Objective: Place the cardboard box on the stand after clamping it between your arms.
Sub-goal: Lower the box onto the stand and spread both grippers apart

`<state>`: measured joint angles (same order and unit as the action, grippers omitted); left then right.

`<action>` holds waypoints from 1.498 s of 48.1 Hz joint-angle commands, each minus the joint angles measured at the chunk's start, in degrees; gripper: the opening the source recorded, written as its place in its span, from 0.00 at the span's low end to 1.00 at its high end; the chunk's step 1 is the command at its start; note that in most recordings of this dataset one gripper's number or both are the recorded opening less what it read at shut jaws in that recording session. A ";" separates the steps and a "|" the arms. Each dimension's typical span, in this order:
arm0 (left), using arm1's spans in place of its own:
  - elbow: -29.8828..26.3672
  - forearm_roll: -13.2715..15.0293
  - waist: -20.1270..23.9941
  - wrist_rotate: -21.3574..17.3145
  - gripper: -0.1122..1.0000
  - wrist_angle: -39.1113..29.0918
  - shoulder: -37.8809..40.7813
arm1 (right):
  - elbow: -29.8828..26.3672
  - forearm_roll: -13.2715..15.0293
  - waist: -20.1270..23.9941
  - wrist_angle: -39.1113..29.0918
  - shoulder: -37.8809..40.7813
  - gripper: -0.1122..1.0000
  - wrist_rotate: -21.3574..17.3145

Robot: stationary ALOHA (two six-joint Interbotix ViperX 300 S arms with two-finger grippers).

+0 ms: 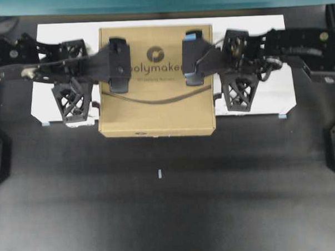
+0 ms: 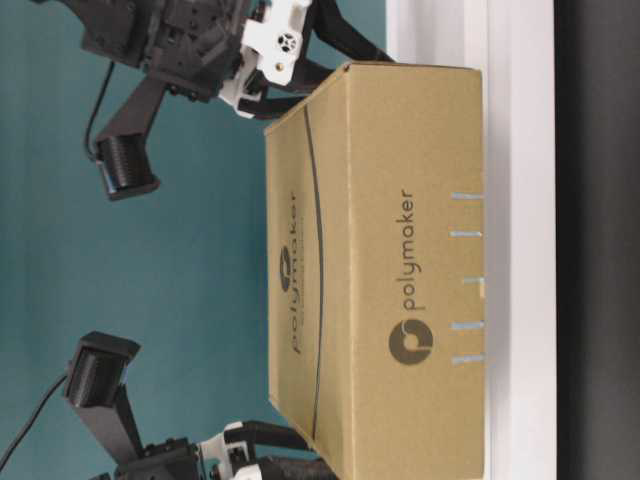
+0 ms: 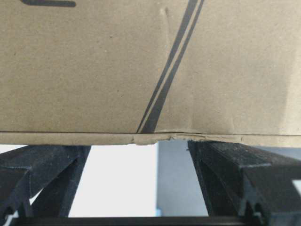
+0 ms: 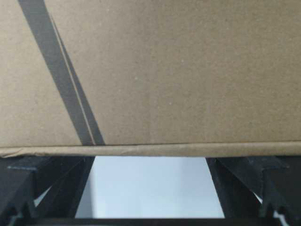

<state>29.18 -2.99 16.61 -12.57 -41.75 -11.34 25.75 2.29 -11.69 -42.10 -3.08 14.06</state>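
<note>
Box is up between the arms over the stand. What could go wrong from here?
1. The cardboard box overhangs the stand's front edge in the overhead view; set down there, it might tip.
2. Left gripper and right gripper are open, so only side pressure holds the box; it may slip.

Overhead view: straight down from high above the table, taking in both arms, the cardboard box and the stand. Table-level view: low, side-on and turned a quarter, close to the same box. Wrist views: pressed near opposite side walls of the box, looking out between pincer frames. Shared by all four: the box.
</note>
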 commanded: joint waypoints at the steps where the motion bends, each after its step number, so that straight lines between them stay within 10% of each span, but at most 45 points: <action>1: -2.46 0.35 0.44 0.88 0.82 6.77 -0.18 | -4.22 -0.53 1.41 4.75 1.49 0.84 0.35; 37: 2.37 0.35 8.70 0.79 0.82 11.07 2.55 | -1.85 -0.53 -7.56 8.61 4.48 0.84 7.65; 72: 10.63 0.35 10.72 -1.32 0.82 10.90 -14.94 | 6.15 -0.62 -10.81 10.63 -5.80 0.84 6.94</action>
<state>40.08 -2.64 27.42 -13.97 -31.20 -23.03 31.82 1.76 -22.50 -31.90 -6.86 21.53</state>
